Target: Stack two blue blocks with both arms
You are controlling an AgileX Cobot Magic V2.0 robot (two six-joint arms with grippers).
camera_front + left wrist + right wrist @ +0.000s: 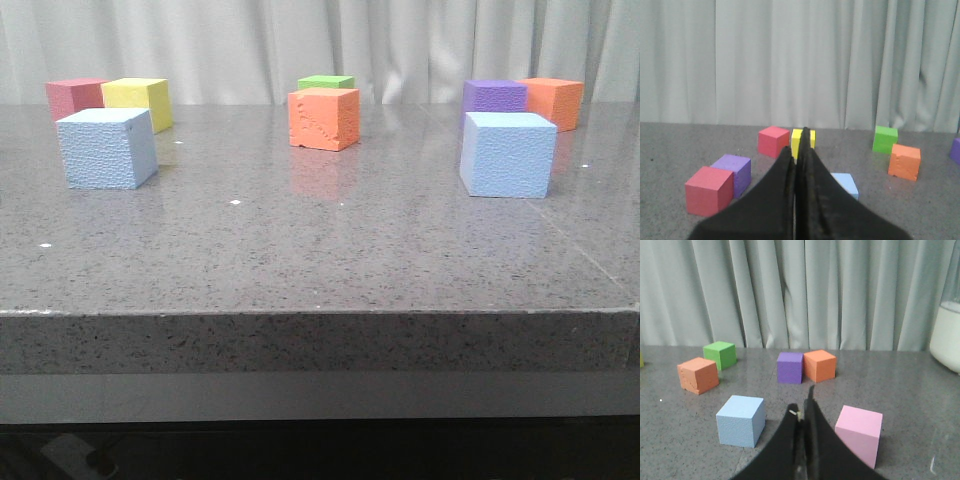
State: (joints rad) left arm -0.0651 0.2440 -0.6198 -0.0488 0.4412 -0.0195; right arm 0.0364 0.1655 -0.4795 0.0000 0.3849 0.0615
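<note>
Two pale blue blocks stand apart on the grey table. One blue block (106, 148) is at the left and shows partly behind my left fingers in the left wrist view (846, 184). The other blue block (507, 153) is at the right and shows in the right wrist view (740, 420). My left gripper (799, 150) is shut and empty, raised short of its block. My right gripper (803, 407) is shut and empty, just right of its block. Neither gripper shows in the front view.
Red (73, 97) and yellow (139, 101) cubes stand behind the left blue block. Orange (323, 117) and green (326, 82) cubes stand mid-table. Purple (494, 96) and orange (553, 101) cubes stand behind the right one. A pink cube (859, 434) lies right of my right gripper; red (709, 190) and purple (733, 171) cubes left of my left one.
</note>
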